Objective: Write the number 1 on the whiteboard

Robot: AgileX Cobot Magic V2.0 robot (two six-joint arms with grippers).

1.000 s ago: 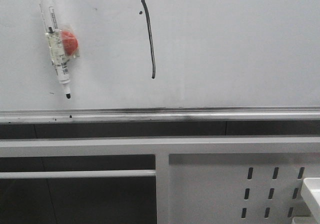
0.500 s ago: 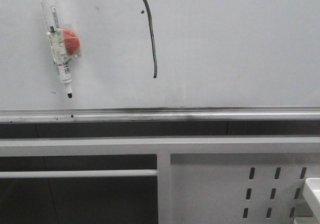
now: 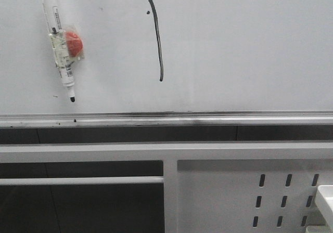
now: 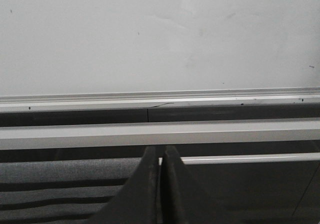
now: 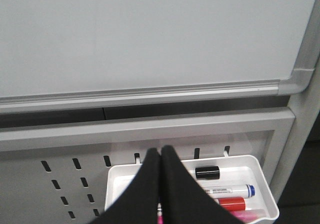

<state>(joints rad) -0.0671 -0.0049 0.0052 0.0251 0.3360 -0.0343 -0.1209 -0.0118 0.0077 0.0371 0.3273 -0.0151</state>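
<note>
Left gripper and right gripper: fingers pressed together, empty, both low and clear of the whiteboard. Number 1 looks complete; marker parked on the board, presumably by its red magnet.

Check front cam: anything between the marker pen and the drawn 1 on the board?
Mostly bare whiteboard between marker pen and number 1; only a small dark speck, front view.
</note>
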